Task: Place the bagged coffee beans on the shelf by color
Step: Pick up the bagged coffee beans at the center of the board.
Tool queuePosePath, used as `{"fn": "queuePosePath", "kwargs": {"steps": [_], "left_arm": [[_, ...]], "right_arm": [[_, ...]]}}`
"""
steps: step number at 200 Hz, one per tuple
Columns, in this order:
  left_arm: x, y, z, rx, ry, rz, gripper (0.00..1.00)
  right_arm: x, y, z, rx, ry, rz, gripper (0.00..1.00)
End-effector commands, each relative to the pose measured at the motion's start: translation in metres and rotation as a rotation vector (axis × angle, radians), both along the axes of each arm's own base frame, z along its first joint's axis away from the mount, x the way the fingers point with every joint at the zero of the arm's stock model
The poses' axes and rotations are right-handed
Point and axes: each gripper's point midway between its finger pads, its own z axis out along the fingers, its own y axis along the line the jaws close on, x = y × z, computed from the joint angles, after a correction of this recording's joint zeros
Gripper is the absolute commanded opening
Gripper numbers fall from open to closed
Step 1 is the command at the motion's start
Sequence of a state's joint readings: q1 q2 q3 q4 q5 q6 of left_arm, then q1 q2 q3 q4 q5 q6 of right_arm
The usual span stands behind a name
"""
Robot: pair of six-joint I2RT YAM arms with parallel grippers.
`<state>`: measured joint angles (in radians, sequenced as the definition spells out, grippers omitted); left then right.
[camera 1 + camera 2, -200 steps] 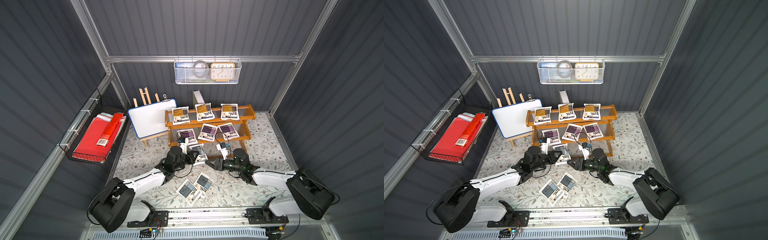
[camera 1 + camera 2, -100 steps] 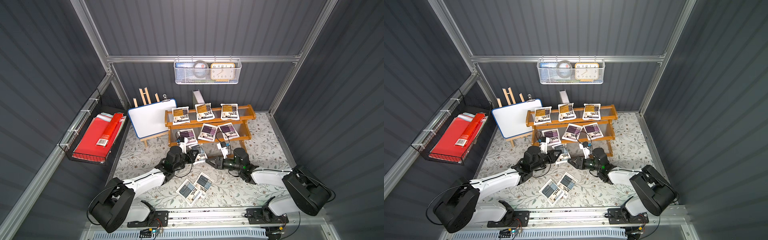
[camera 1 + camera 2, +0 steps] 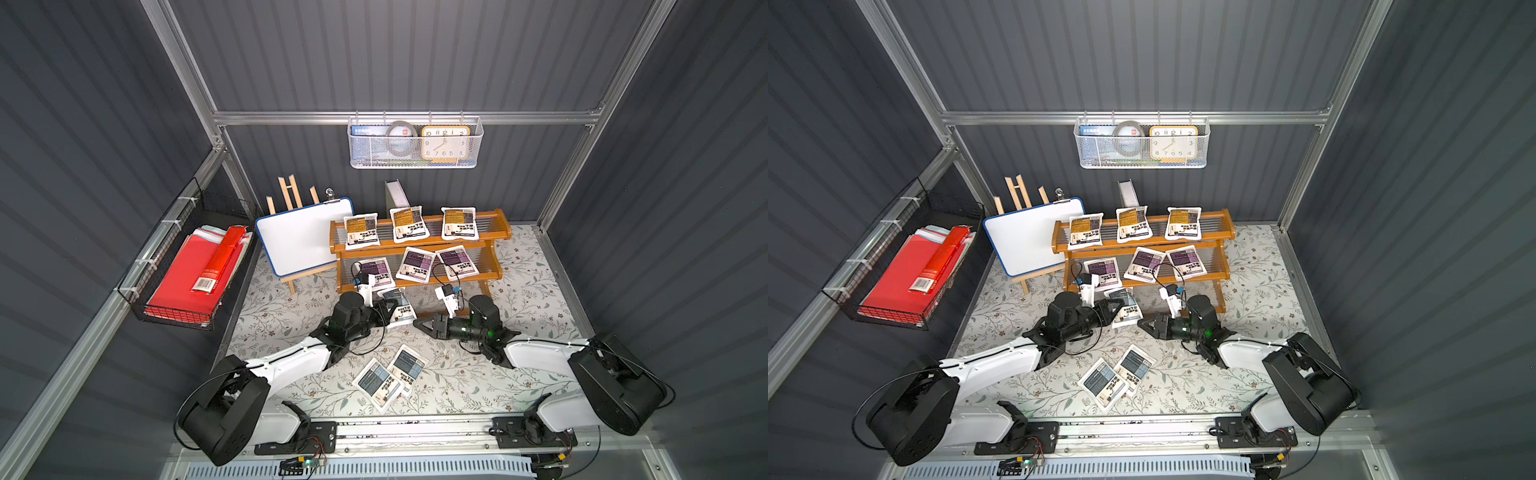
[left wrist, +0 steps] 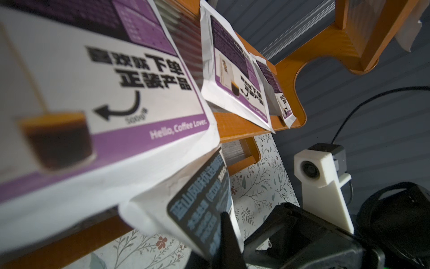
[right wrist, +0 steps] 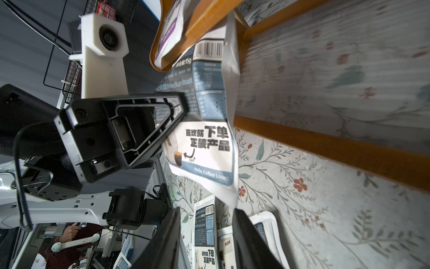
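While two loose grey-blue pouches, the nearer pouch (image 3: pixel 376 384) and its neighbour (image 3: pixel 408 365), lie flat against each other on the floral mat (image 3: pixel 291 320) behind both grippers, the third pouch (image 3: pixel 401 308) hangs ahead of them at the bottom tier of the shelf (image 3: pixel 498 230). The left gripper (image 3: pixel 387 308) is clamped on that pouch's side edge; in the right wrist view only one finger (image 5: pixel 130 125) shows, its partner hidden behind the bag. The pouch's length runs from its barcode end, tucked under the wooden rail above it and partly cut off there, out to its blue-strip end, which points at the right gripper (image 5: pixel 206 210). That gripper's jaws stand apart with nothing between them, the pouch's corner just ahead of their tips; whether they touch is unclear. The left wrist view blurs the pouch. Beyond, three purple pouches (image 3: pixel 415 264) sit on the middle tier and three yellow pouches (image 3: pixel 409 224) on the top.
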<state>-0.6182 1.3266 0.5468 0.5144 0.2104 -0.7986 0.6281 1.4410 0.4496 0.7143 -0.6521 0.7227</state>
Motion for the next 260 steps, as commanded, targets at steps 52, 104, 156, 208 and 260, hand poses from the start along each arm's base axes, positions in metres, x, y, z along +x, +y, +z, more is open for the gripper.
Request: {"fn": "queuePosePath", "kwargs": {"steps": [52, 104, 156, 208, 260], "left_arm": [[0.003, 0.005, 0.011, -0.032, -0.029, 0.026, 0.0], [0.003, 0.003, 0.009, -0.033, -0.023, 0.018, 0.0], [0.003, 0.0, 0.008, -0.037, -0.02, 0.007, 0.0], [0.01, 0.017, -0.004, 0.055, 0.03, 0.102, 0.46], [0.012, 0.079, -0.022, 0.195, 0.1, 0.404, 0.6]], "right_arm": [[0.008, 0.006, -0.001, 0.049, 0.003, -0.003, 0.41], [0.015, 0.011, 0.014, 0.122, -0.009, -0.02, 0.38], [0.02, 0.018, 0.015, 0.196, 0.018, -0.012, 0.15], [0.023, 0.0, -0.005, 0.063, 0.002, -0.106, 0.0], [0.026, -0.042, -0.043, -0.197, 0.021, -0.231, 0.0]]}}
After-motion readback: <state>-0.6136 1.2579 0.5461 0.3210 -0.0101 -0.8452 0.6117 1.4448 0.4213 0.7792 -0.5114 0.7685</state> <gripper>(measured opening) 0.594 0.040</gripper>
